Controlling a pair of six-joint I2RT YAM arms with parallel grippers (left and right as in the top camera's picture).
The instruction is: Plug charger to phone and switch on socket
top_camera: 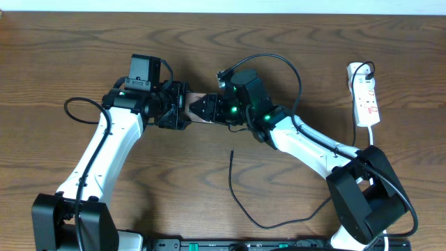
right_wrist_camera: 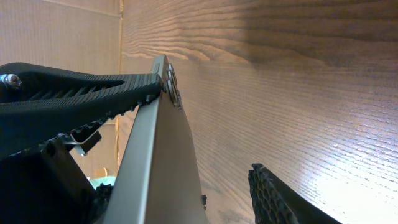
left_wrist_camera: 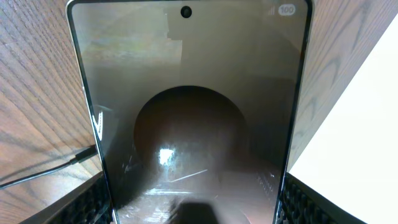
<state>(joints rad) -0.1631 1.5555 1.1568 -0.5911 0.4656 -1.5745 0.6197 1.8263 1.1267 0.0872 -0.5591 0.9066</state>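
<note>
the phone shows a small "100" badge top right.

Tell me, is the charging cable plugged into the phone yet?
Not plugged in. The charger lies loose on the table, its tip apart from the phone.
</note>
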